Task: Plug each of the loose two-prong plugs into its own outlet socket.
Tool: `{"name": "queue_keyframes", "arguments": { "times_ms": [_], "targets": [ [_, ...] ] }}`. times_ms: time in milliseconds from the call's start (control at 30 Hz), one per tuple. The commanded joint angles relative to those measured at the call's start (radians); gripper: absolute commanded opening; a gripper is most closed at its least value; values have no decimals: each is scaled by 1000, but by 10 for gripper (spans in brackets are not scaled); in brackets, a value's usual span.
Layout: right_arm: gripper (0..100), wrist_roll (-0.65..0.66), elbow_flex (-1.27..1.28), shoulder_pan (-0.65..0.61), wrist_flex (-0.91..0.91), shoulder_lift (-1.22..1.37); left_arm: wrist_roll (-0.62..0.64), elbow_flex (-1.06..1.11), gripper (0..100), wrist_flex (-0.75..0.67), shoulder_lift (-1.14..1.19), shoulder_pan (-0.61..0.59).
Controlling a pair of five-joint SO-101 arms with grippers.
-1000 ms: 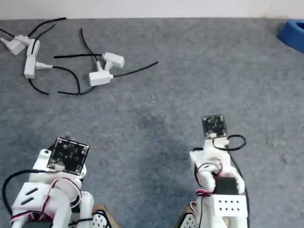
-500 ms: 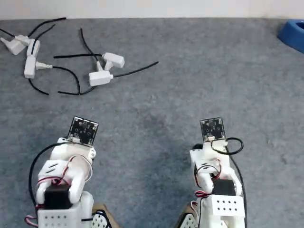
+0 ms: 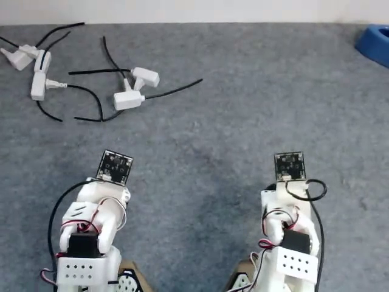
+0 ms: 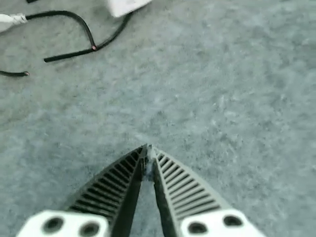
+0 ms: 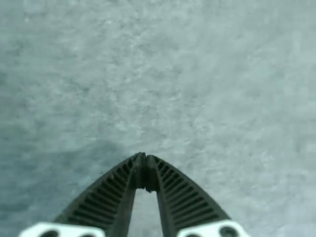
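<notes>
Left end effector [image 4: 148, 154] and right end effector [image 5: 146, 165]: fingers together, holding nothing. The nearest white outlet block lies on the desk [image 3: 255, 103], ahead of the left arm and well apart from it, with its long axis crosswise. We judge the left arm nearer. We cannot see the contents of the blue bin [image 3: 374, 41].

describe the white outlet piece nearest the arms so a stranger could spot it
On the grey felt table, look to the tangle of black cords at the far left. Of the white plastic pieces there, two lie nearer the table's middle. It is the longer rectangular block of those, closer to the arms than its small T-shaped neighbour.
</notes>
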Motion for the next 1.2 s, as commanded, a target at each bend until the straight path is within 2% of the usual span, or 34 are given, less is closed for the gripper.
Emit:
{"name": "queue_keyframes", "arguments": {
  "times_ms": [0,333,567,1167],
  "targets": [
    [5,-114,140,-22,12,-8,8,18,6,38,1,16],
    [5,-124,140,-70,15,-8,3,18,6,155,-2,16],
    [5,-124,140,-70,15,-8,3,16,6,318,-8,16],
    [5,-124,140,-70,15,-8,3,16,6,315,-8,16]
  ]
}}
